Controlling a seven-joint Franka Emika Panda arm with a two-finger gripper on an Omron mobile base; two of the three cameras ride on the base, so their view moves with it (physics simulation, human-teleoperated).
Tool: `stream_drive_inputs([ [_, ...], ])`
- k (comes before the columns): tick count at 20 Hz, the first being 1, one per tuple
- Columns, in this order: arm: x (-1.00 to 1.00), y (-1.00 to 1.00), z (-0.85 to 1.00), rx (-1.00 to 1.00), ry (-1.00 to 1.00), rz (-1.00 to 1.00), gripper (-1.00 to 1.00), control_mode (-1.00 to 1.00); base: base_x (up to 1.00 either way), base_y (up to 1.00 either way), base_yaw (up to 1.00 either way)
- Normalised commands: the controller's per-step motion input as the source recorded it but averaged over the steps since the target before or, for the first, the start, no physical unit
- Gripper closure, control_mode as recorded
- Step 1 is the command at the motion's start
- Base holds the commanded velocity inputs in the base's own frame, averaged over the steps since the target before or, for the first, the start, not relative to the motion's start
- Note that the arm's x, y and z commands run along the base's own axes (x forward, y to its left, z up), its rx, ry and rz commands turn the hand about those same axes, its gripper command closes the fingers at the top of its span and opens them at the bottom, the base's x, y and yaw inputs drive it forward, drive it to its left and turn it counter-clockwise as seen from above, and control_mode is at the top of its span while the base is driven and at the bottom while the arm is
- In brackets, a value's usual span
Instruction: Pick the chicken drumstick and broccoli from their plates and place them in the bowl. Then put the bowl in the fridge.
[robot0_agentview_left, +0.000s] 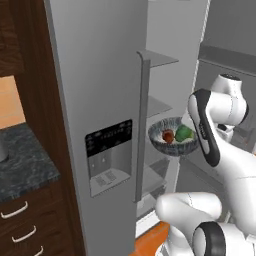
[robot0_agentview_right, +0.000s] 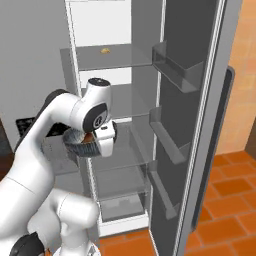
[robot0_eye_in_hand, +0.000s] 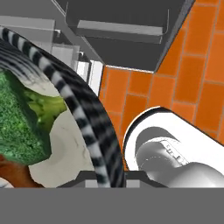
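the fridge (robot0_agentview_right: 150, 100) stands wide open, its door (robot0_agentview_right: 200, 125) swung right with bins along the inside. the white arm (robot0_agentview_left: 220, 145) reaches up from the base, elbow bent, forearm leaning in toward the middle shelves. the gripper (robot0_eye_in_hand: 104, 178) is clamped on the rim of the bowl (robot0_agentview_left: 172, 136), which hangs in the air at the fridge opening, level with the middle shelf. from the left you can look into the bowl: the broccoli (robot0_agentview_left: 184, 133) sits beside the chicken drumstick (robot0_agentview_left: 168, 136), touching. from the right the wrist covers most of the bowl (robot0_agentview_right: 82, 145). the hand camera shows the striped rim close up, the broccoli (robot0_eye_in_hand: 19, 120) inside, and orange floor tiles (robot0_eye_in_hand: 192, 65) below.
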Motion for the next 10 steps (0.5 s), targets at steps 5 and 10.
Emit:
stream_drive_inputs([
  [5,0.0,0.0,0.0,0.0,0.0,0.0,1.0,1.0,0.8,-0.14,0.0],
  [10,0.13,-0.03,0.11,0.0,-0.1,0.0,1.0,-1.0,0.07,-0.02,0.0],
])
